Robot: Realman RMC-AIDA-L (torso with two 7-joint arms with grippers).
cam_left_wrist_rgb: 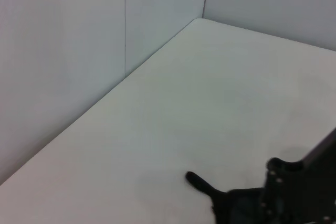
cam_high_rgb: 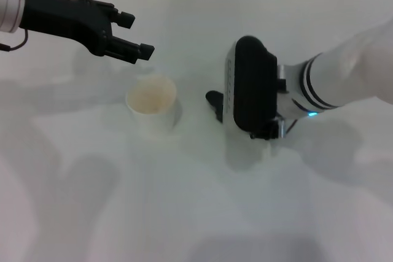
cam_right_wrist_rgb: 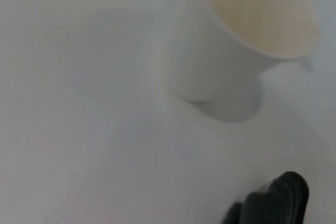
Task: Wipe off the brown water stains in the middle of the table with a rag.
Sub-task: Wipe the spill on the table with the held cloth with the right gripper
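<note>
Above the large white smooth table, the black left gripper hangs with its two fingers spread apart and nothing between them. Just below and beyond those fingertips stands an upright white paper cup with a pale tan inside. On the cup's far side from the left fingers, the right gripper sits low at the tabletop under its bulky black wrist housing; a dark greenish-black soft rag shows as a small dark shape at its tip, and whether its fingers clasp the cloth cannot be told. From the right wrist view the same dark folds lie near the cup, apart from it.
</note>
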